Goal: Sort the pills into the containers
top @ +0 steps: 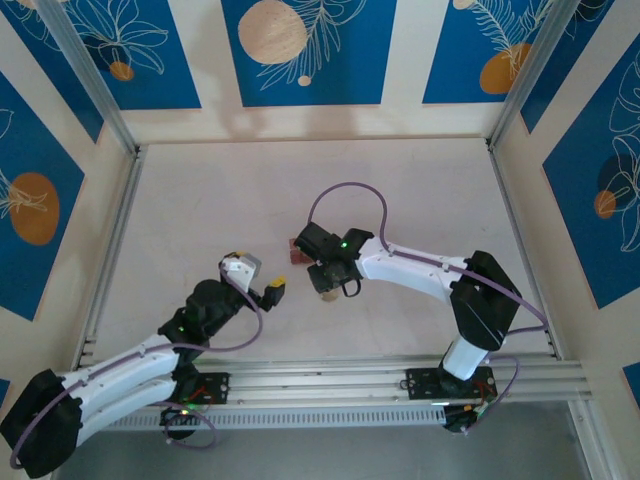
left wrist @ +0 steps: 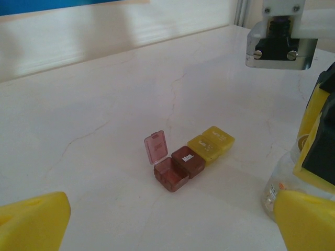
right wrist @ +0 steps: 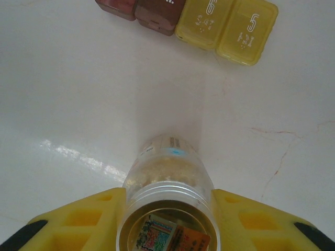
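Row of containers mid-table, dark red end to yellow end, long axis slanting away rightward in the left wrist view, end lid raised. Right gripper just beside, clamped on clear pill bottle. Left gripper near, spread wide, empty. Broad table beyond, walls well apart.

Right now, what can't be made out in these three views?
- Top external: pill box mostly hidden under the right arm; compartments too small to tell apart.
- Right wrist: red compartments cut off by the top edge; bottle label blurred, pills uncountable.
- Left wrist: bottle cut by the right edge and the left gripper's finger; open compartment's contents unclear.
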Motion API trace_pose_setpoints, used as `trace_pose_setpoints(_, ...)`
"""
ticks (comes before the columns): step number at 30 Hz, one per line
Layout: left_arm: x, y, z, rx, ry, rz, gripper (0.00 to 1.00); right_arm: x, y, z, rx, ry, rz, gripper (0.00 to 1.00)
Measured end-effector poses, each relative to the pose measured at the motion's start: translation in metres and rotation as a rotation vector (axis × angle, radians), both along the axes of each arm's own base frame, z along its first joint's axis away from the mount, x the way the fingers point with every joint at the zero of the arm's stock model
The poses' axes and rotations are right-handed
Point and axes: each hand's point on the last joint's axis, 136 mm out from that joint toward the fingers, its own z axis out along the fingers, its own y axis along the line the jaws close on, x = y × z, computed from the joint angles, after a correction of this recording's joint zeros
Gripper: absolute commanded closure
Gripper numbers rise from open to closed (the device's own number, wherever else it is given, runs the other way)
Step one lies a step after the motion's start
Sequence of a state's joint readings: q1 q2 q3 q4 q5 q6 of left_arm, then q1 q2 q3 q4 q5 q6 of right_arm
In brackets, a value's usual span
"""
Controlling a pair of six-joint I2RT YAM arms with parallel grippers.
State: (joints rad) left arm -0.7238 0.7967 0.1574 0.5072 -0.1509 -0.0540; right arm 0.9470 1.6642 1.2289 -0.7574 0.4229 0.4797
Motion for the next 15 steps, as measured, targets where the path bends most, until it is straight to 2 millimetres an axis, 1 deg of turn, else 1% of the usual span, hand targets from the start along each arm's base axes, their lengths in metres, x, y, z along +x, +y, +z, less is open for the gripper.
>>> trace_pose_setpoints(3, 0.001, -0.007, -0.001, -0.007, -0.003, -0.028, 0.01, 0.001, -0.002, 0.005, 0.007, -0.003, 0.004, 1.0)
trace_pose_setpoints(6, 0.0, -0.018, -0.002, -0.016, -0.012, -0.079, 0.01, 0.002, -0.009, 0.019, 0.031, -0.018, 0.003, 1.0)
trace_pose_setpoints(8, 0.0, -0.026, -0.005, -0.009, -0.011, -0.118, 0.01, 0.006, -0.015, 0.035, 0.059, -0.037, -0.005, 1.0)
trace_pose_setpoints(10, -0.001, -0.038, -0.009, 0.003, -0.003, -0.173, 0.01, 0.012, -0.022, 0.055, 0.099, -0.066, -0.017, 1.0)
trace_pose_setpoints(15, -0.005, -0.074, 0.0, 0.002, -0.067, -0.363, 0.01, 0.023, -0.038, 0.105, 0.218, -0.139, -0.02, 1.0)
